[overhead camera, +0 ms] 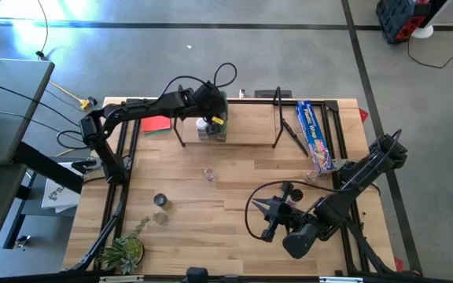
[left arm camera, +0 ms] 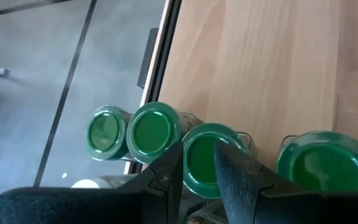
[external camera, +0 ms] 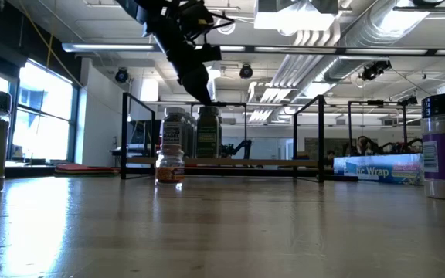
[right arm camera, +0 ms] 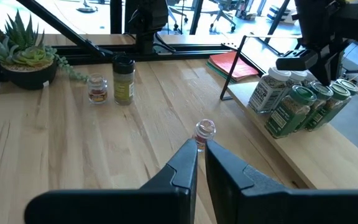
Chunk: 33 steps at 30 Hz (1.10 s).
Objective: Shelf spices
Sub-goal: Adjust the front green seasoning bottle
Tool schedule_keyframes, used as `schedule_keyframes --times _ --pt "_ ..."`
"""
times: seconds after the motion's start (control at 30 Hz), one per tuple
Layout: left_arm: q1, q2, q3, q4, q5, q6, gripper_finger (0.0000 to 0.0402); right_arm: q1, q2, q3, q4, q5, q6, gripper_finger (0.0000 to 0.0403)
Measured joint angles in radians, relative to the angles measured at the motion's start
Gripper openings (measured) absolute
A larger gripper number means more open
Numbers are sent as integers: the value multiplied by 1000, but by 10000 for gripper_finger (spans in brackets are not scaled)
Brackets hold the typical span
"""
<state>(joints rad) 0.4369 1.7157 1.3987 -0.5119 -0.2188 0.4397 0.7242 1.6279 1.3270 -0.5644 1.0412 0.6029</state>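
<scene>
Several green-lidded cylindrical spice jars [left arm camera: 153, 130] are being lined up on the light wooden wire-framed shelf [overhead camera: 242, 130], one green-lidded jar [left arm camera: 205, 160] standing ungripped at the tips of the left gripper [left arm camera: 199, 163] fingers, while the right gripper [right arm camera: 201, 152] fingers are being kept closed, empty, over the tabletop [overhead camera: 234, 196].

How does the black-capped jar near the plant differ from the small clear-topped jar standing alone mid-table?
The black-capped jar is taller, with greenish contents; the clear-topped jar is squat, with reddish contents. The black-capped jar stands close beside another small jar near the plant; the clear-topped jar stands alone, nearer the shelf. Both stand upright on the table, not yet shelved.
</scene>
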Motion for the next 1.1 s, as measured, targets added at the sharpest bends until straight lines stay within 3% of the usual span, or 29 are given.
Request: schedule_keyframes --times 1.1 --pt "8 -1 -30 75 45 -18 85 0 0 0 0 0 0 25"
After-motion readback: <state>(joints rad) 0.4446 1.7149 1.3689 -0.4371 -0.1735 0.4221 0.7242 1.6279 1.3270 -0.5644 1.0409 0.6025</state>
